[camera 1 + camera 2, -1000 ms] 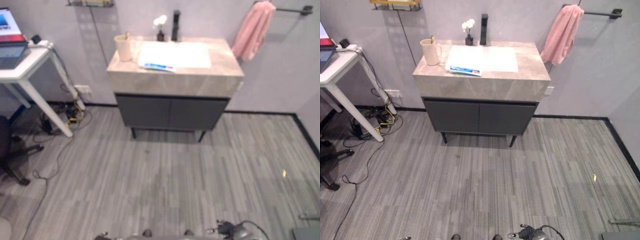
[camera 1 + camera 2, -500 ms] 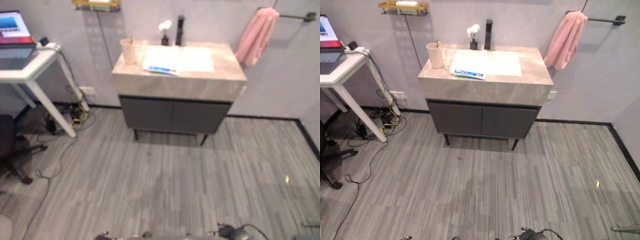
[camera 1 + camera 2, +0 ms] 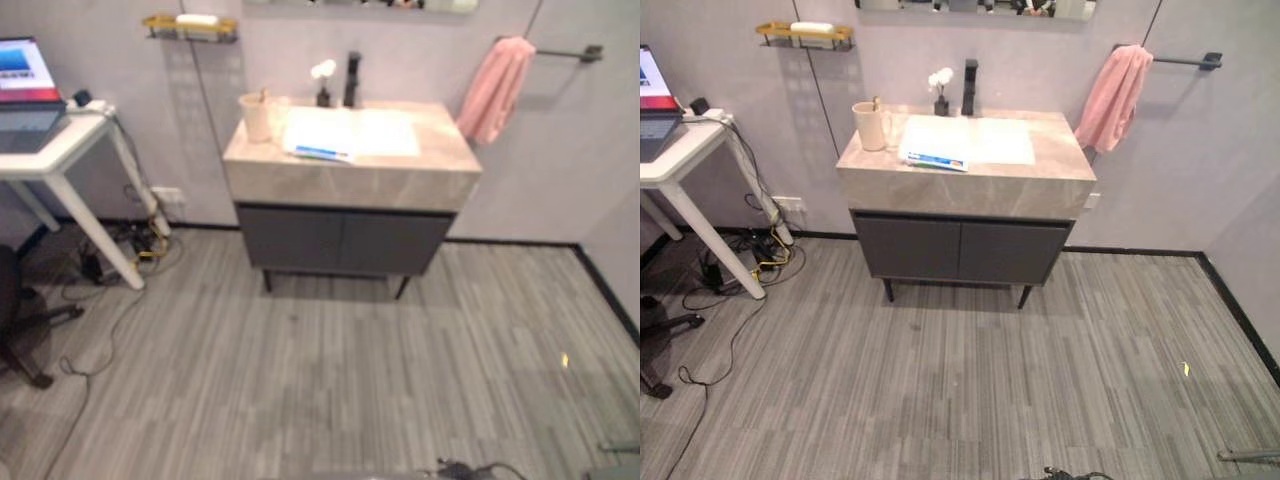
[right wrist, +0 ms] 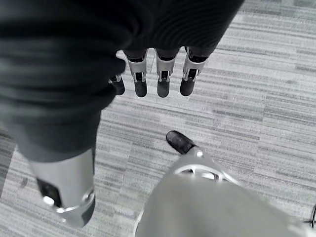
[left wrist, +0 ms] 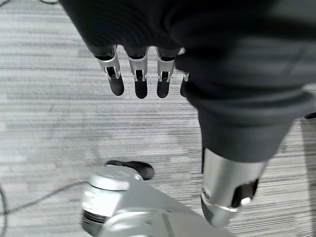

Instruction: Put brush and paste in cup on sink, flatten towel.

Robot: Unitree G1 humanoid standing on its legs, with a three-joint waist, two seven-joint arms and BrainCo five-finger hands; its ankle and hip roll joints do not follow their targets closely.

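Both hands hanging loose, well short of the sink (image 3: 965,175).
My left hand (image 5: 140,79) and right hand (image 4: 158,76) dangle straight-fingered, empty; far ahead the paste (image 3: 936,160) lies beside the cup (image 3: 871,126): light, slick, I'd pinch mid-tube.

Left hand (image 5: 148,54) and right hand (image 4: 148,54), fingers straight, empty.

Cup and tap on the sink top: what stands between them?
A small dark vase with white flowers stands between the cup and the black tap, in the right eye view.
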